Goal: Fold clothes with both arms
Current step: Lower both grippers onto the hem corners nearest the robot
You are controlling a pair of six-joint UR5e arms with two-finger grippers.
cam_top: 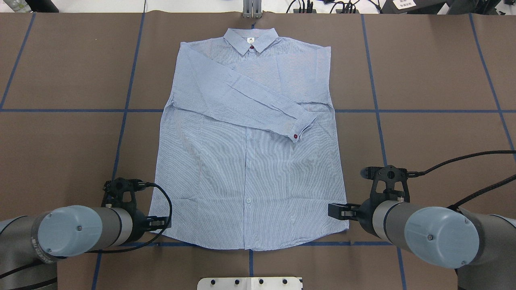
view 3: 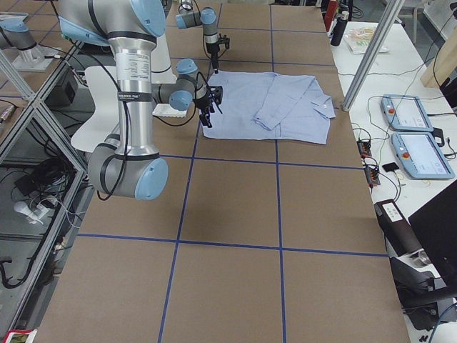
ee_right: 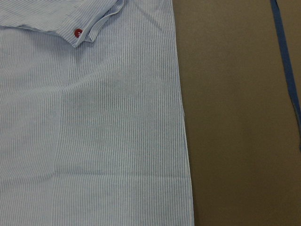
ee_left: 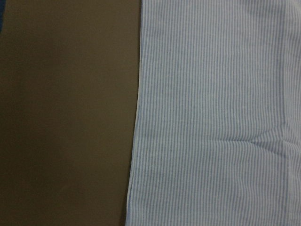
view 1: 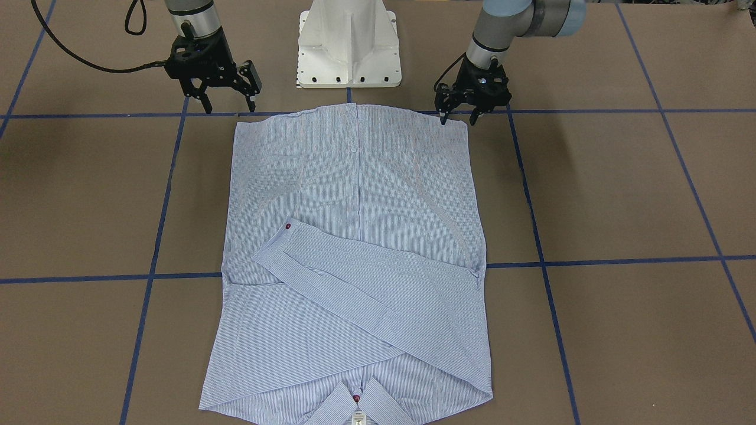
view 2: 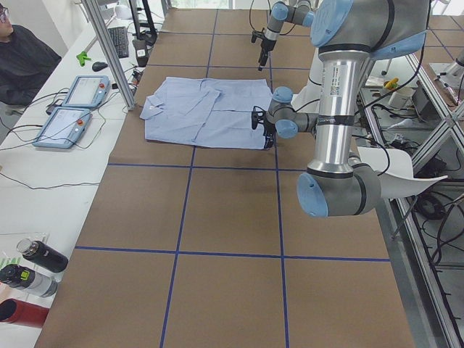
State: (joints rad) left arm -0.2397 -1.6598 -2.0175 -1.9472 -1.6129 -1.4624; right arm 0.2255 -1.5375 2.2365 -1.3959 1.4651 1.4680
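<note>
- The left end effector (view 1: 457, 118) stands at the near left hem corner of the shirt (cam_top: 246, 169), its fingers moderately parted and holding nothing. If it closes there it may catch only the top layer, and the back panel would stay on the desk (cam_top: 435, 64).
- The shirt lies flat and button-side up in the middle of the desk, with its collar (cam_top: 250, 40) far and its hem near. One sleeve (cam_top: 242, 100) lies loose and diagonal across the chest, its cuff (cam_top: 300, 131) toward the right. We think carrying the hem toward the collar could push this sleeve askew or off the side.
- The right end effector (view 1: 230, 106) is spread wide and empty, raised above the near right hem corner. Closing there would grab nothing, and a one-sided lift would skew the fold.
- The right arm's cable (cam_top: 463, 158) hangs over the desk right of the shirt and could drag on a long sweep.
- Both side edges of the shirt run straight, with bare brown desk showing beyond them left and right. The hem lies near the white pedestal (cam_top: 250, 283), and the collar lies close to the desk's far edge, so there is little room beyond it.
</note>
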